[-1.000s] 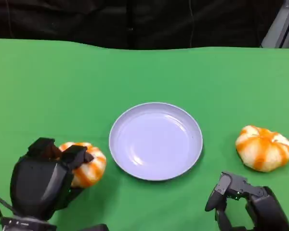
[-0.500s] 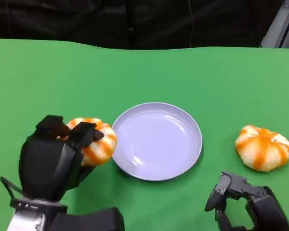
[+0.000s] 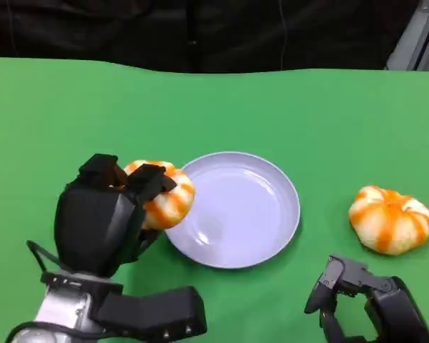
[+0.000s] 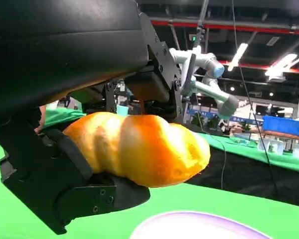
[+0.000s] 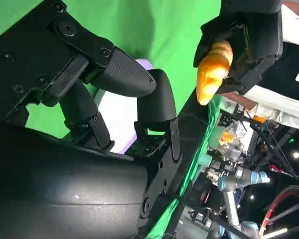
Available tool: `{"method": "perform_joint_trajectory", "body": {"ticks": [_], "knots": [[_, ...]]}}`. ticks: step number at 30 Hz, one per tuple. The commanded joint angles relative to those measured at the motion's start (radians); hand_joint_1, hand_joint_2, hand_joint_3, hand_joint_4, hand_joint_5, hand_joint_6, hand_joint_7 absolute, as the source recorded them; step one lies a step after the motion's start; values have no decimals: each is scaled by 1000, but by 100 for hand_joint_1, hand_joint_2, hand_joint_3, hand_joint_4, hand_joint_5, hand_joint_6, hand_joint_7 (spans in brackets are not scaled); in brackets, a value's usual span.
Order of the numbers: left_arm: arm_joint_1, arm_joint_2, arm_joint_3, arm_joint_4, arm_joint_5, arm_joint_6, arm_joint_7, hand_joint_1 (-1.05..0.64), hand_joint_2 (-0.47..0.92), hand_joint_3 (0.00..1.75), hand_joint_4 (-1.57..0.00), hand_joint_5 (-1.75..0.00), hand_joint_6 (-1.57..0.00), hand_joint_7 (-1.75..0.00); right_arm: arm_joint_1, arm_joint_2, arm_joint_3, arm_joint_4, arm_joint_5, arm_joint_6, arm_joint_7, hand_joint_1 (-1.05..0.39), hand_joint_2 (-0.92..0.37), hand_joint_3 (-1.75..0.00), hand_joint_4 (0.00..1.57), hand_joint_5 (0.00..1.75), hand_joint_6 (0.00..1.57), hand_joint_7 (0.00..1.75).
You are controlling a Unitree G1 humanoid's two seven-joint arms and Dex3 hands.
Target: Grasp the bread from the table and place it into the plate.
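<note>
My left hand [image 3: 104, 218] grips an orange-and-white striped bread roll [image 3: 166, 197] and holds it in the air at the left rim of the pale lilac plate [image 3: 261, 214]. The left wrist view has the roll [image 4: 139, 149] clamped between the black fingers [image 4: 65, 194], with the plate's rim [image 4: 199, 226] just beneath. A second striped roll [image 3: 390, 219] lies on the green table to the right of the plate. My right hand [image 3: 365, 304] sits low at the front right, fingers curled, holding nothing. In the right wrist view the left hand [image 5: 249, 35] carries the roll [image 5: 213, 69].
The green tablecloth [image 3: 286, 114] covers the whole table, and a dark backdrop runs behind its far edge. The right wrist view includes other robot arms [image 5: 234, 199] and lab equipment beyond the table.
My left hand has lifted the roll off the table and carried it up and to the right, from the front left to the plate's left rim. The right hand has stayed put.
</note>
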Motion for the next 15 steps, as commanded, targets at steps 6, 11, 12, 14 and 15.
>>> {"method": "perform_joint_trajectory", "body": {"ticks": [6,11,12,14,15], "knots": [[-86,-23,-34,78,-1,17,-22,-21,43,105,-94,-150,-96,-95,4,-8,-5,-1,9,-5,-4,-48,-37,-148,77,175,71,158],[-128,-36,-53,128,-8,17,-30,-22,44,100,-94,-147,-97,-93,6,-8,-4,-4,4,-6,-6,-49,-37,-147,77,175,71,158],[-136,-39,-56,138,-9,17,-30,-22,44,98,-94,-147,-98,-93,7,-8,-4,-4,5,-7,-6,-49,-37,-147,76,175,71,158],[-150,-45,-62,158,-11,18,-29,-22,44,96,-94,-147,-98,-93,7,-8,-3,-5,7,-8,-4,-49,-38,-146,77,175,71,158],[-160,-49,-66,175,-11,15,-24,-22,44,95,-94,-149,-98,-93,8,-9,-3,-5,5,-7,-5,-49,-38,-146,77,175,70,158]]}}
